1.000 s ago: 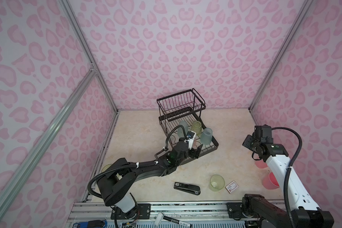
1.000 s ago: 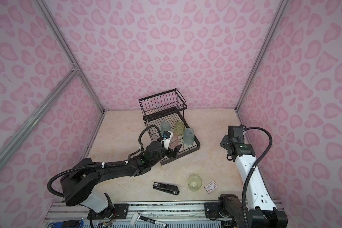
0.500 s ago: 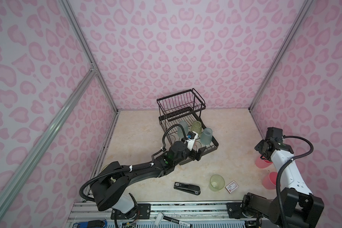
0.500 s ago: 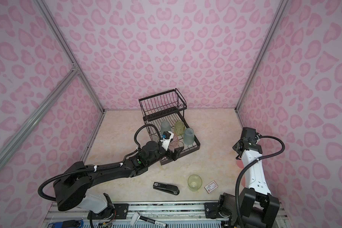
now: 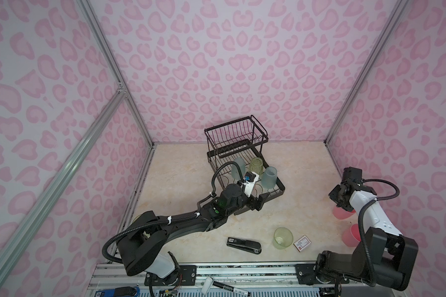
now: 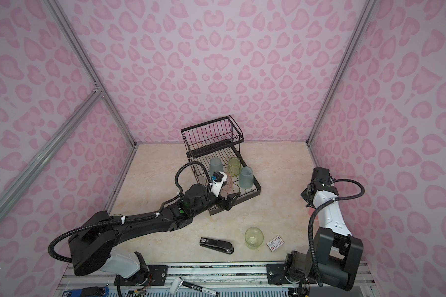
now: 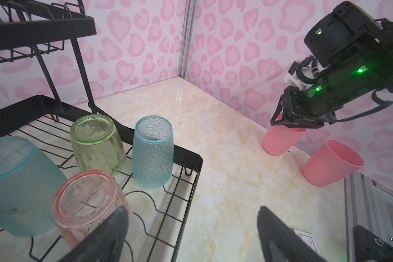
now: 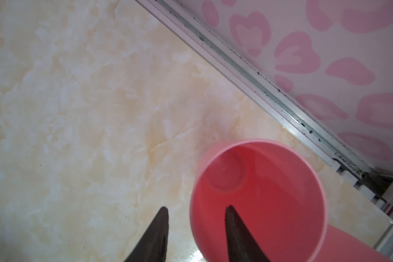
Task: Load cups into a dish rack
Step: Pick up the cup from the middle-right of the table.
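Note:
The black wire dish rack point(image 5: 211, 136) point(image 6: 209, 133) point(image 7: 191, 156) holds upside-down cups in its lower tray: two teal point(image 5: 237, 167) point(image 5: 269, 177), one yellow-green point(image 5: 257, 165) and one clear pink point(image 7: 86, 199). My left gripper point(image 5: 260, 200) point(image 7: 192, 211) is open at the tray's front corner, beside the clear pink cup and holding nothing. By the right wall, my right gripper point(image 5: 339, 203) point(image 8: 197, 208) straddles the rim of an upright opaque pink cup point(image 8: 270, 192) point(image 7: 281, 140). One finger is inside it, the other outside with a gap. Another pink cup point(image 5: 350, 235) lies close by. A yellow-green cup point(image 5: 283, 237) stands on the table.
A black stapler point(image 5: 243, 245) and a small card box point(image 5: 302, 243) lie near the front edge, on either side of the upright yellow-green cup. A marker pen point(image 5: 232, 287) rests on the front rail. The right wall's metal rail point(image 8: 259, 90) runs close behind the pink cups.
My right arm swung right and down onto the pink cup by the wall, and its jaws narrowed. The left gripper shifted slightly toward the front of the rack, still open.

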